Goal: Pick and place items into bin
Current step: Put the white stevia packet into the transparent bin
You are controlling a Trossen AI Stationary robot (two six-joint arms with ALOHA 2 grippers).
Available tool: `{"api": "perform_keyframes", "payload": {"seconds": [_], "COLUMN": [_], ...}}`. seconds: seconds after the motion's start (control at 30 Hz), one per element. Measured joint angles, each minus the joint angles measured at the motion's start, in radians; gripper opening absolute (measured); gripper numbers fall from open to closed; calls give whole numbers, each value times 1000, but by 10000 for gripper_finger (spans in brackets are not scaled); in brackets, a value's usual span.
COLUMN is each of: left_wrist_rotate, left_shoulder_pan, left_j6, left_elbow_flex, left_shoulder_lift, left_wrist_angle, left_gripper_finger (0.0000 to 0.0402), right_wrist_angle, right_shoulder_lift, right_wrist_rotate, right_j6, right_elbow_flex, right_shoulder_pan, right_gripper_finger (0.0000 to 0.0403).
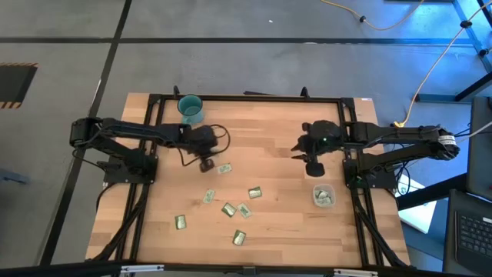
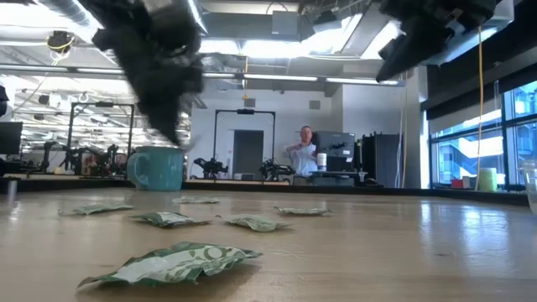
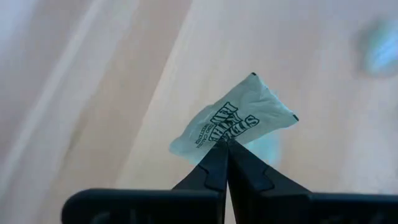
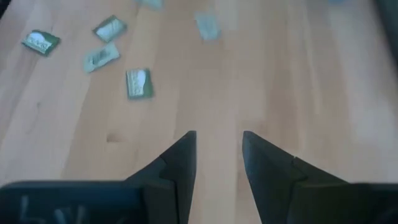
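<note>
Left pincer (image 3: 226,144) | clenched on a pale green foil packet (image 3: 239,121), lifted off the tabletop (image 1: 269,223) | clear plastic bin (image 1: 323,195) lies well to its right, nearer the released right pincer (image 4: 217,152)

Teal ceramic mug with handle (image 1: 190,108) sits upright near the far edge of the light wooden plank worktop (image 1: 269,131), left of centre. Black metal frame rails (image 1: 246,98) run round the worktop edges. Yellow cable (image 1: 384,27) trails over the grey floor behind. Low view: same mug (image 2: 157,168) at the far edge, person (image 2: 303,153) standing at a desk in the room behind, ceiling strip lights (image 2: 277,79) on, windows (image 2: 482,138) at right.
</note>
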Motion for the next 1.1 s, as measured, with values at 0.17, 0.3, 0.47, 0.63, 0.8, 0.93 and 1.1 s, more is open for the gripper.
{"api": "perform_keyframes", "payload": {"seconds": [0.17, 0.3, 0.47, 0.63, 0.8, 0.93, 1.1], "left_wrist_rotate": [236, 439, 557, 624, 737, 880, 1004], "left_shoulder_pan": [0, 0, 0, 0, 0, 2, 1], "left_j6": [118, 81, -15, -95, -151, -195, -225], "left_elbow_flex": [1, 1, 1, 3, 76, 164, 270], "left_shoulder_lift": [0, 0, 27, 119, 245, 346, 458], "left_wrist_angle": [386, 551, 622, 703, 720, 721, 721], "left_gripper_finger": [3, 3, 3, 3, 3, 3, 3], "right_wrist_angle": [175, 255, 387, 532, 601, 630, 674], "right_shoulder_lift": [19, 63, 134, 198, 249, 284, 324], "right_wrist_rotate": [1, -2, -84, -110, -231, -260, -260], "right_j6": [-88, -222, -339, -363, -396, -418, -423], "right_elbow_flex": [0, 0, 0, 0, 0, 0, 0], "right_shoulder_pan": [0, 2, 2, 3, 13, 34, 64], "right_gripper_finger": [133, 133, 133, 133, 133, 133, 133]}}
